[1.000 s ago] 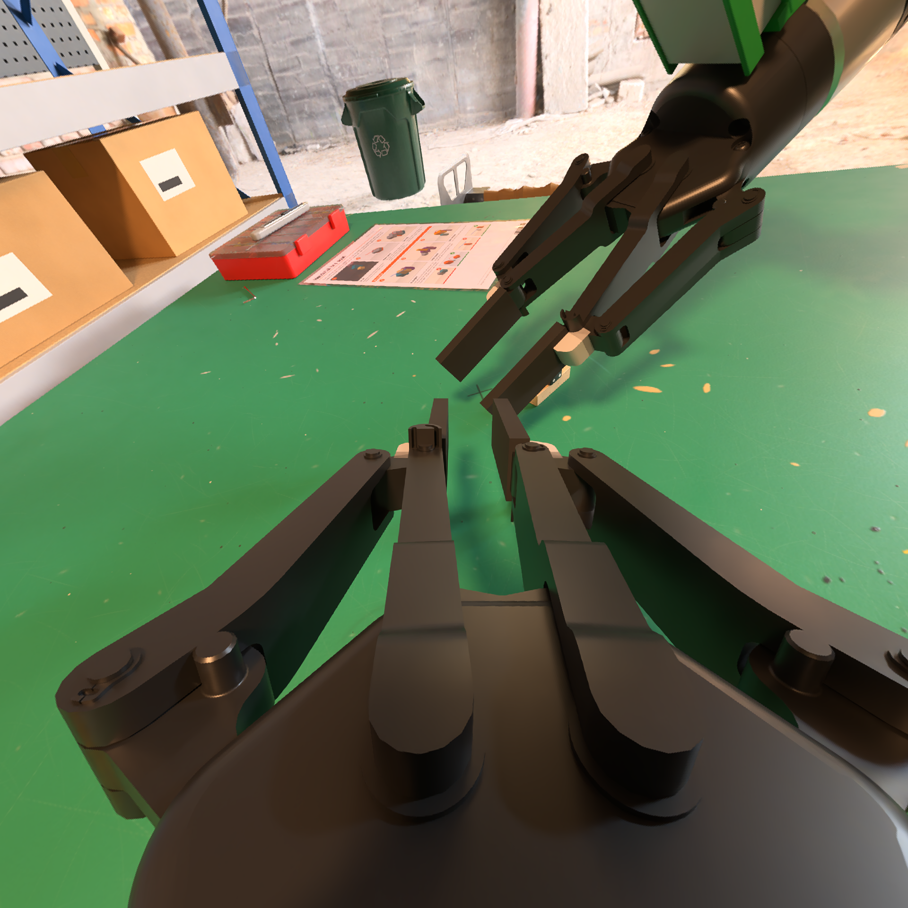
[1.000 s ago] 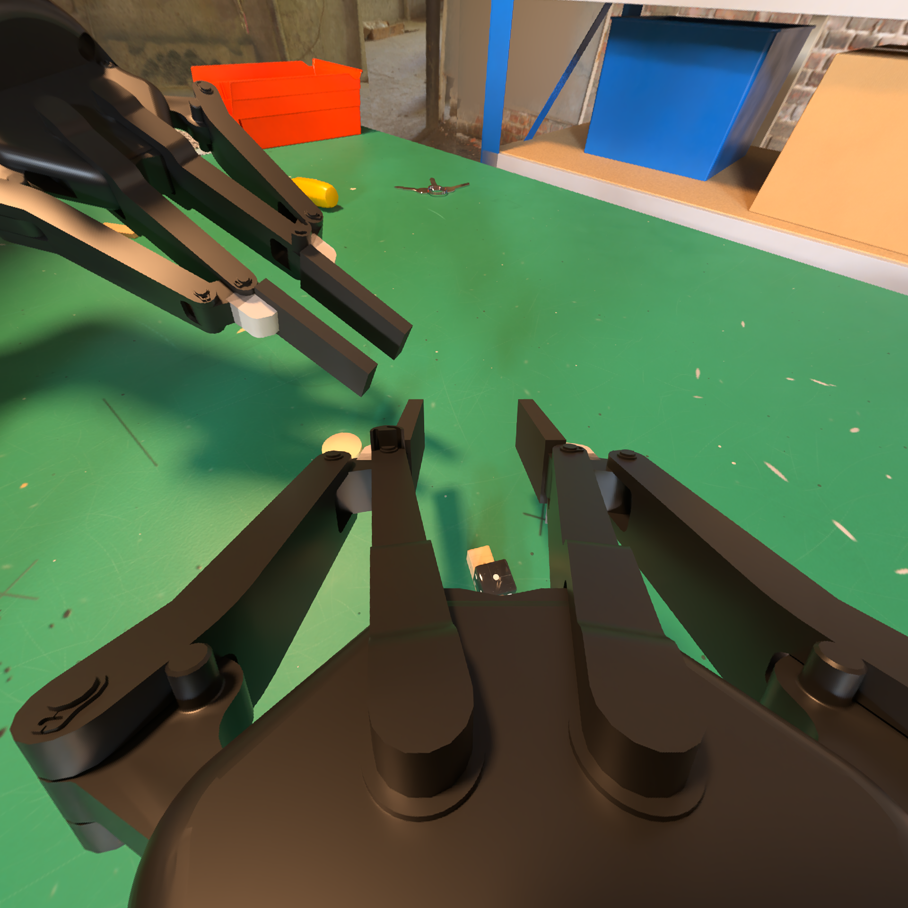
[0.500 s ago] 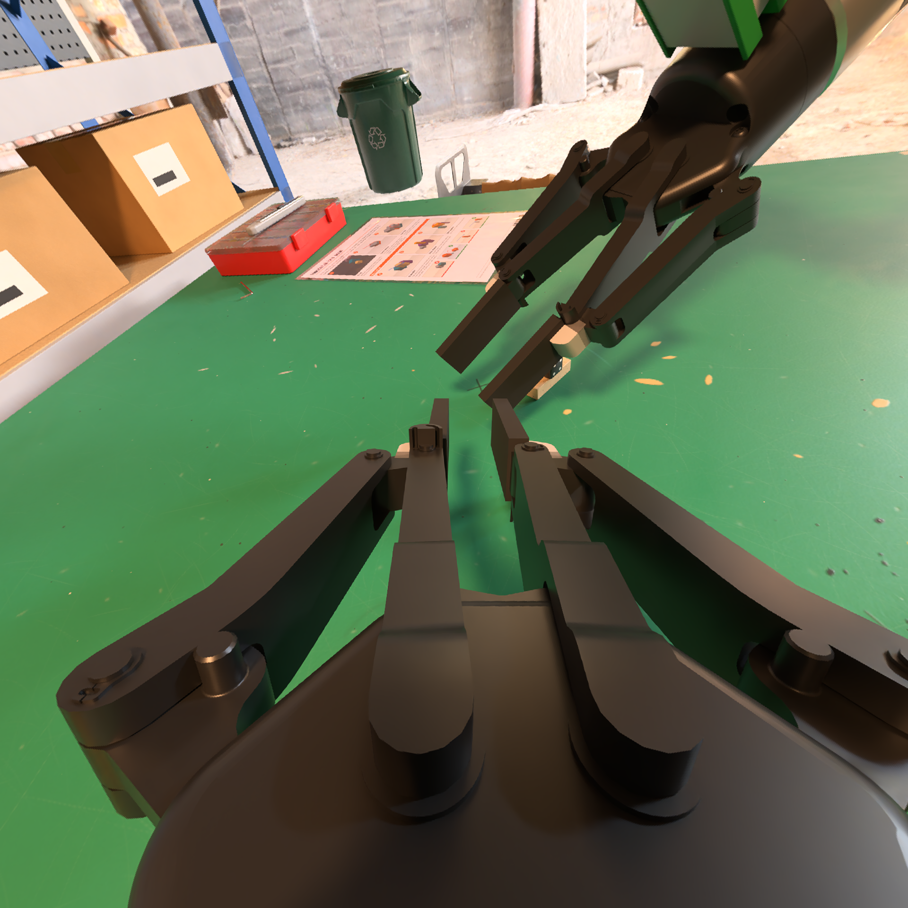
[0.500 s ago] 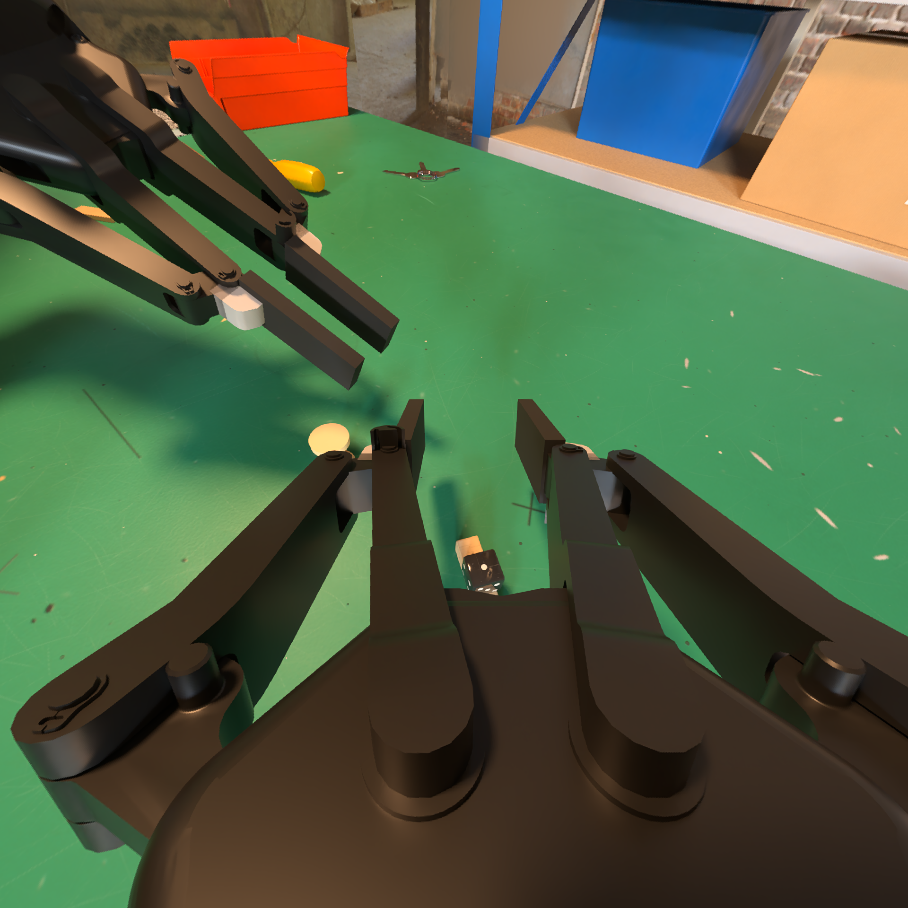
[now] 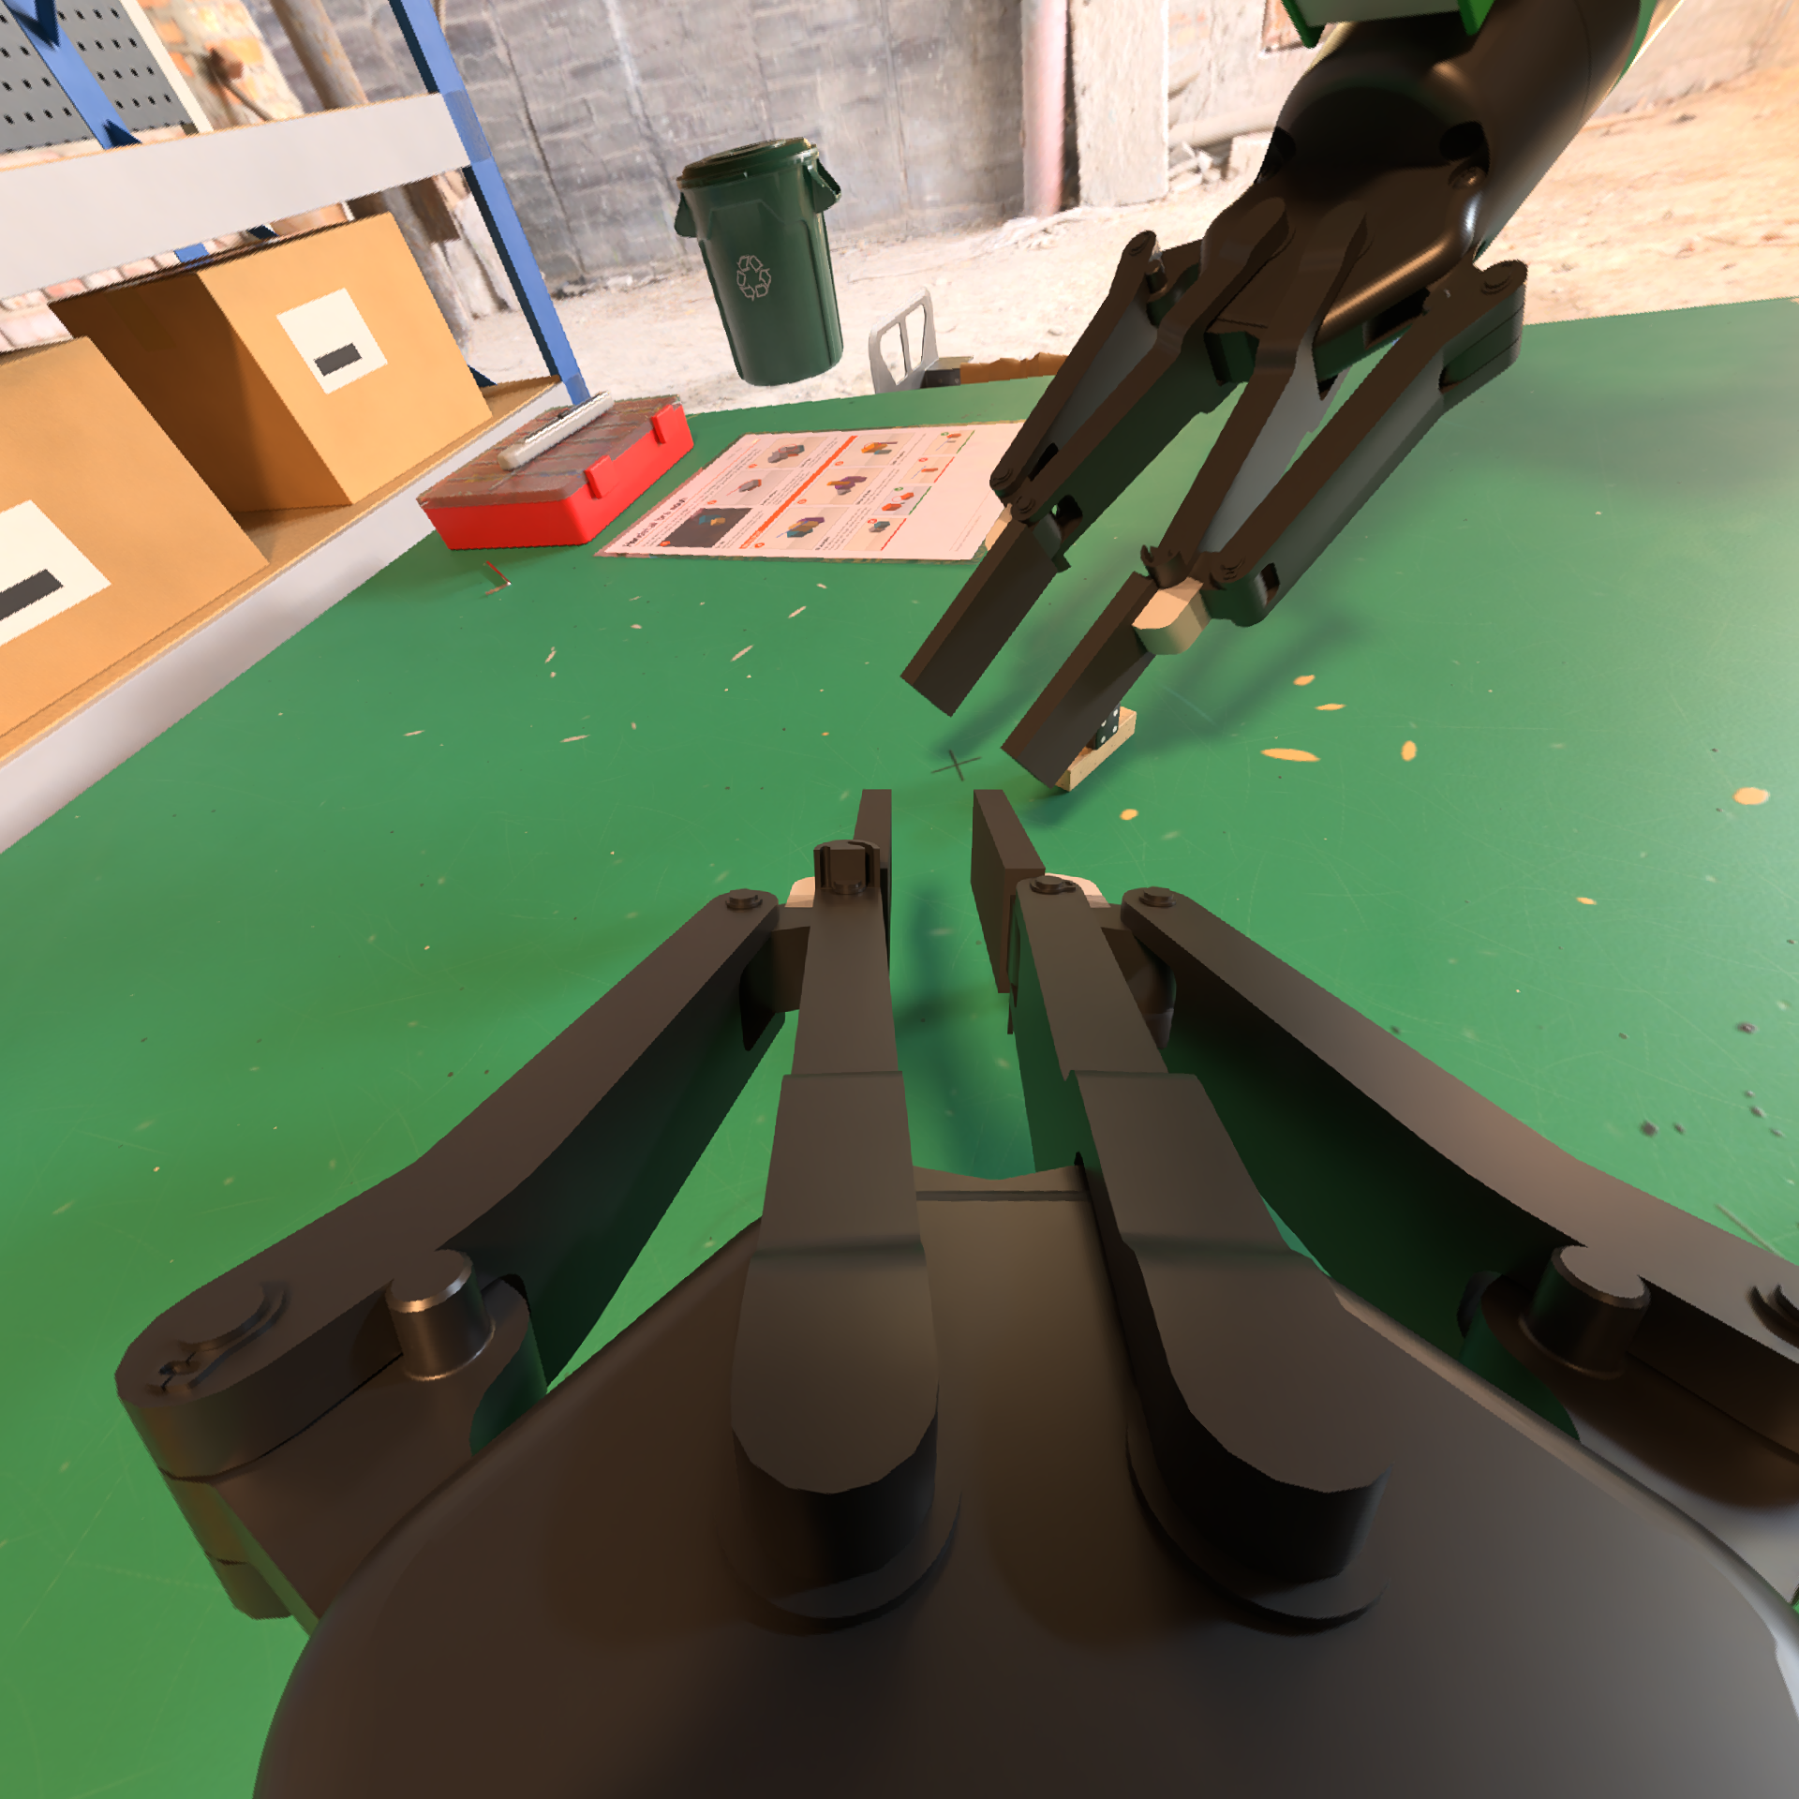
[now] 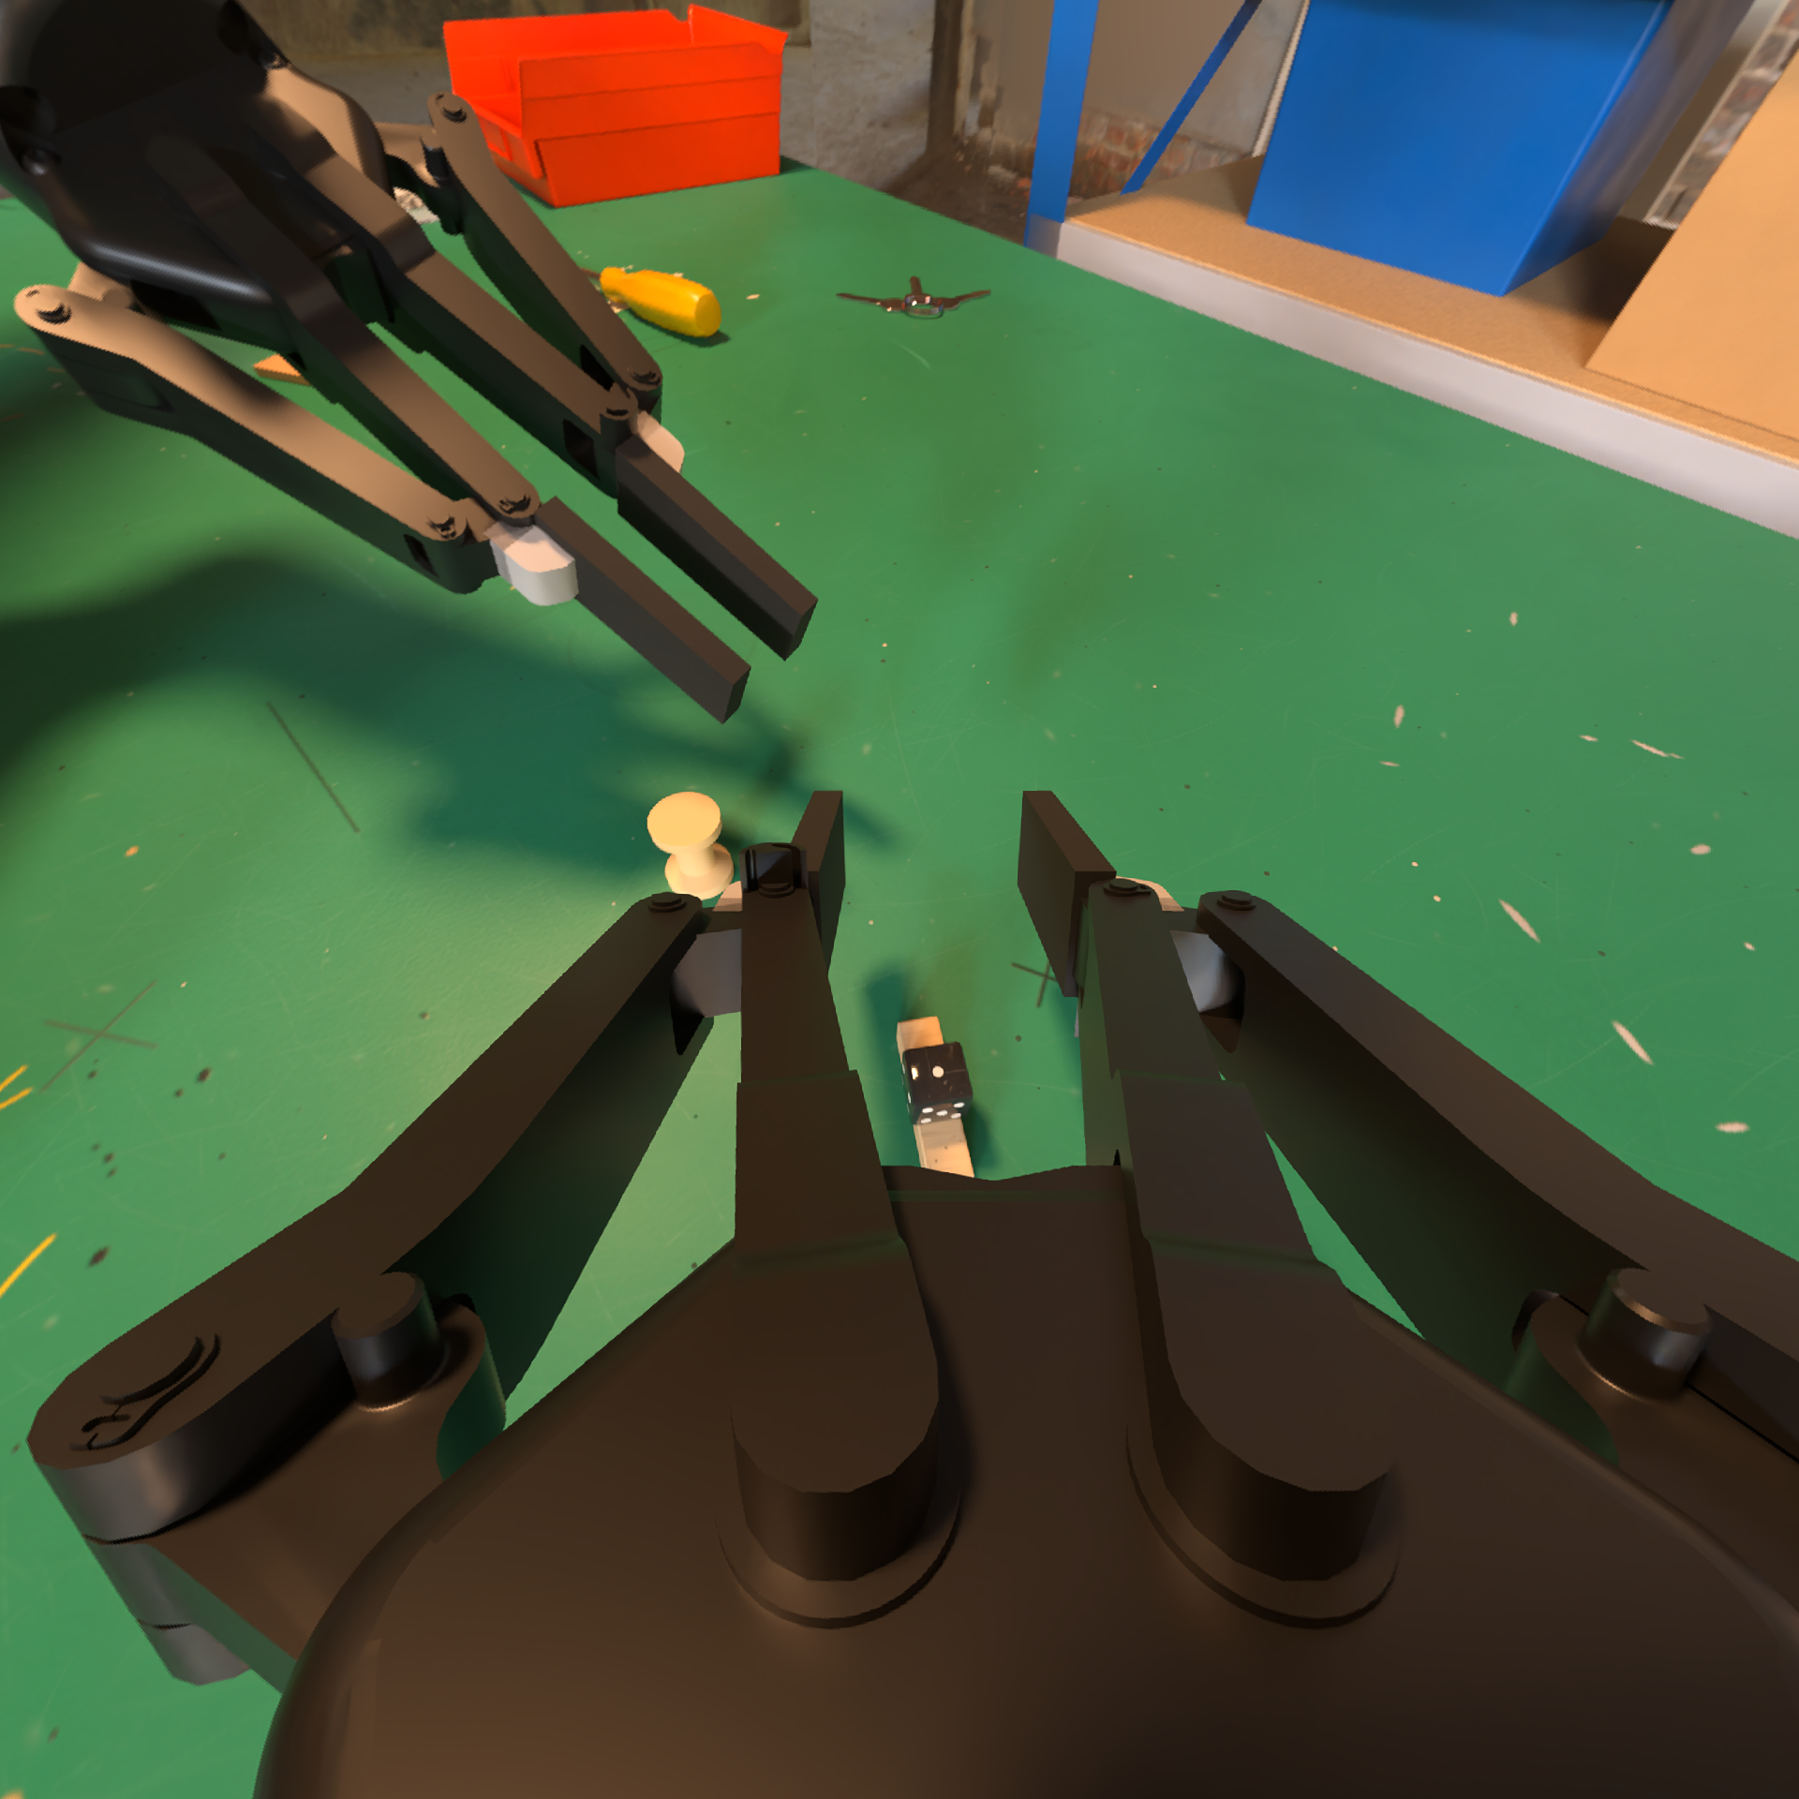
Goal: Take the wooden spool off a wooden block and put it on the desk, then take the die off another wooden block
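A black die (image 6: 935, 1079) sits on a thin wooden block (image 6: 942, 1144) on the green desk (image 6: 1266, 681). My right gripper (image 6: 930, 827) is open and empty above it, with the die below and between the fingers near their base. The pale wooden spool (image 6: 689, 845) stands upright on the desk just left of the right gripper's left finger. My left gripper (image 5: 930, 818) has a narrow gap between its fingers and is empty, held above the desk. It faces the right gripper (image 5: 988, 720), whose finger partly hides the block (image 5: 1100, 754).
A red case (image 5: 560, 487), a printed sheet (image 5: 827, 496) and shelved cardboard boxes (image 5: 292, 370) lie beyond the left gripper. Orange bins (image 6: 623, 107), a yellow-handled screwdriver (image 6: 672, 302), a small metal tool (image 6: 915, 302) and a shelf with a blue box (image 6: 1441, 146) lie beyond the right gripper.
My right gripper has drawn back over the die, which now shows more fully between its fingers. The spool is more exposed. The left gripper has hardly moved.
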Controlling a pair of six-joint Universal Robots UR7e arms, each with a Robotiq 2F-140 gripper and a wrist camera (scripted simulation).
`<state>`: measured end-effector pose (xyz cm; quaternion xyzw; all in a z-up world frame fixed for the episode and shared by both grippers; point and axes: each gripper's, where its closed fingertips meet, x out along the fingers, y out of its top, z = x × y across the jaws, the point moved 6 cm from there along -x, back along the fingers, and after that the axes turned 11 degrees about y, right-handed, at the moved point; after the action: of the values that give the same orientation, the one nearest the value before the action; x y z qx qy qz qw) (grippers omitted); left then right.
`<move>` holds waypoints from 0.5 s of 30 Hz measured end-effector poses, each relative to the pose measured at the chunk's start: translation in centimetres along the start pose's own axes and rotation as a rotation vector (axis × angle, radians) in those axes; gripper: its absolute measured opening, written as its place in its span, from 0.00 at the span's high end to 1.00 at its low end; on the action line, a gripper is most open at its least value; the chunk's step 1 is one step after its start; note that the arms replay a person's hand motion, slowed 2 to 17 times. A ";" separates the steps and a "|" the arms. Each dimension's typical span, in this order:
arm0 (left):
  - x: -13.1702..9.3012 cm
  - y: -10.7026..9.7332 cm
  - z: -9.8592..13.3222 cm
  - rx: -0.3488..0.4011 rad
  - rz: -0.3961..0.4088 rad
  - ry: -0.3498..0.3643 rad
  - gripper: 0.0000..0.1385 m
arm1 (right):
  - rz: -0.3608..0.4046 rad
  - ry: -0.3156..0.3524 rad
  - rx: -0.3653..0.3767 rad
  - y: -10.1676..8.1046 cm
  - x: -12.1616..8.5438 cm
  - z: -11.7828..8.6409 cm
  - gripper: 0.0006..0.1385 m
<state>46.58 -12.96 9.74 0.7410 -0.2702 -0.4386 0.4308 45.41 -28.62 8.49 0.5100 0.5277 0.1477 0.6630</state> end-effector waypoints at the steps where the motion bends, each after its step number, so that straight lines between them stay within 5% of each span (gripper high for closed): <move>1: 0.0 0.0 0.0 -0.001 0.001 0.000 0.84 | -0.008 0.009 -0.003 0.0 -0.2 0.0 0.65; 15: 0.1 -0.2 0.0 -0.003 -0.006 -0.003 0.85 | -0.124 0.108 -0.056 -1.1 -2.5 -0.3 0.65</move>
<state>46.66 -12.96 9.50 0.7404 -0.2679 -0.4415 0.4302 43.75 -30.80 9.00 0.4490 0.5887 0.1484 0.6556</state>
